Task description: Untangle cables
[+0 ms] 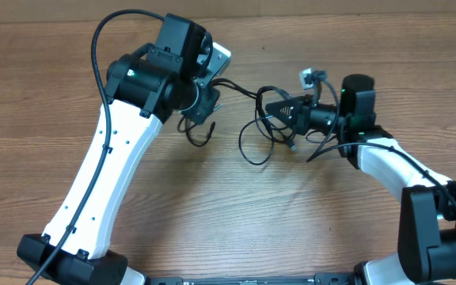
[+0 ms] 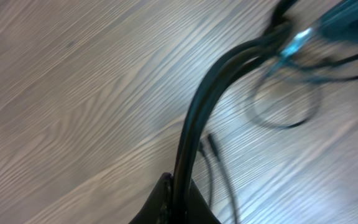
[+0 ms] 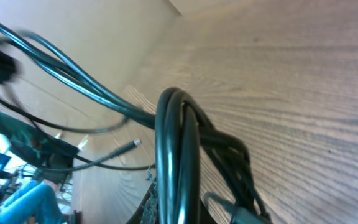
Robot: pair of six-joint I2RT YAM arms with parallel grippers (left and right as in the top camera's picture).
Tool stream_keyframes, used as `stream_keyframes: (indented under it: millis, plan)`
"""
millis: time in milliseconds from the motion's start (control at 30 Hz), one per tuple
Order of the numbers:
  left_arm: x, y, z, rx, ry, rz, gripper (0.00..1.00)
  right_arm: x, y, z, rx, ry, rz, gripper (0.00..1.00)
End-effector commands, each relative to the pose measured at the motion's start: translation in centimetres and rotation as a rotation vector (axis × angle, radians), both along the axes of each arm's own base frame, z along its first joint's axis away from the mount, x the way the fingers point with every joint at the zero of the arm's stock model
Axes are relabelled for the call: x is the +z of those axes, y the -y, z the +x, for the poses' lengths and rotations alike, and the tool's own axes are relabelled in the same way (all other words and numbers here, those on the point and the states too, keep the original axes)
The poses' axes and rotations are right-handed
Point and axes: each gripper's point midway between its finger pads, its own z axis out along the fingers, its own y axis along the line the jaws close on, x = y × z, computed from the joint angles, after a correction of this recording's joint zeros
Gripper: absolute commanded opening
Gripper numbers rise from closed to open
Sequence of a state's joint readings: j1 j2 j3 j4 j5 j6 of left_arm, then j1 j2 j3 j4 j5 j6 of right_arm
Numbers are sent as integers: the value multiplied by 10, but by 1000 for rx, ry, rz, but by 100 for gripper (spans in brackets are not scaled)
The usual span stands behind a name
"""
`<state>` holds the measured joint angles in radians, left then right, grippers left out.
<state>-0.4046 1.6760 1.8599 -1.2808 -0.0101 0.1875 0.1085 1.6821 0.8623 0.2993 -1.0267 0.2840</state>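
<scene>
1. Cables (image 1: pixel 261 120) hang as 1 black tangle above the desk (image 1: pixel 236 214), in the gap between the 2 arms and toward the far edge.
2. Long axis of that tangle runs side to side, from the left end effector (image 1: pixel 204 103) at one end to the right end effector (image 1: pixel 283 109) at the other. Neither arm is nearer, since each touches its own end. The thicker knot of loops lies on the right arm's side.
3. Left end effector is fully closed on the cables. In its own wrist view a few strands run out from between the jaws and climb toward the upper right. There they meet a slack loop hanging above the desk. 1 small plug (image 2: pixel 211 142) sits just beside those strands, loose and ungripped.
4. Right end effector is also fully closed. In its wrist view it clamps a bunched coil of several turns, which stands up out of the jaws. More strands trail away to the left.
5. Judging from this, any parting pull has to go along that side-to-side axis. The arms would draw apart while the slack loops between them feed out. The bunched coil on the right looks the likelier place to snag.
</scene>
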Motion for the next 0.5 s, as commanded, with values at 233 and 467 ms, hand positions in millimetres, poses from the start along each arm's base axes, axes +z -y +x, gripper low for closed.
stream_keyframes:
  millis: [233, 467]
  plan:
    - [0, 25, -48, -179, -173, -131, 35, 67, 5, 6, 34, 189, 137, 4]
    - [2, 36, -64, -288, -218, -186, 33, 95, 5, 6, 38, 330, 170, 4]
